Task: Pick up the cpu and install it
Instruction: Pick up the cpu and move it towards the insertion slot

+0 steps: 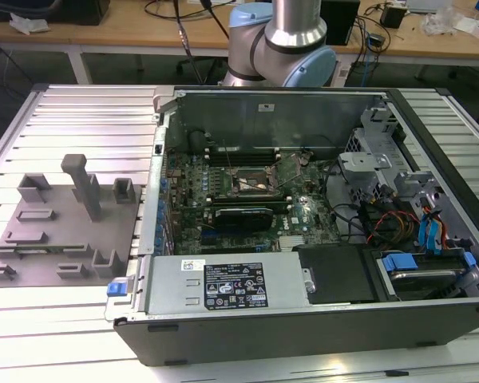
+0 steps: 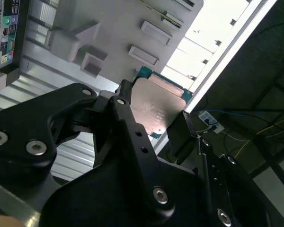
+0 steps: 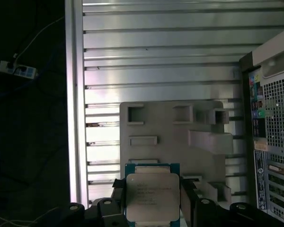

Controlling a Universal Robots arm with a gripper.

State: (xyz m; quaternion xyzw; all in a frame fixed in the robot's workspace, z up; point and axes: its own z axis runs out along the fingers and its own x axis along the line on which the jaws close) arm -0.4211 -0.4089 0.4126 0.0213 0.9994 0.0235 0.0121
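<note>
The slatted metal desk (image 1: 72,104) carries an open computer case (image 1: 303,339). To the exterior view's left of the case lies a grey fixture plate (image 1: 64,239) with blocks and posts. Behind the case we see the arm (image 1: 291,36), its blue-capped joints low and a silver link standing straight up. In both wrist views the black hand (image 3: 153,191) faces down over that plate. Its 2 fingers (image 3: 187,196) pinch the cpu (image 3: 151,203) by opposite edges. The chip sits flat between them, shiny metal top toward the cameras, green rim showing.
</note>
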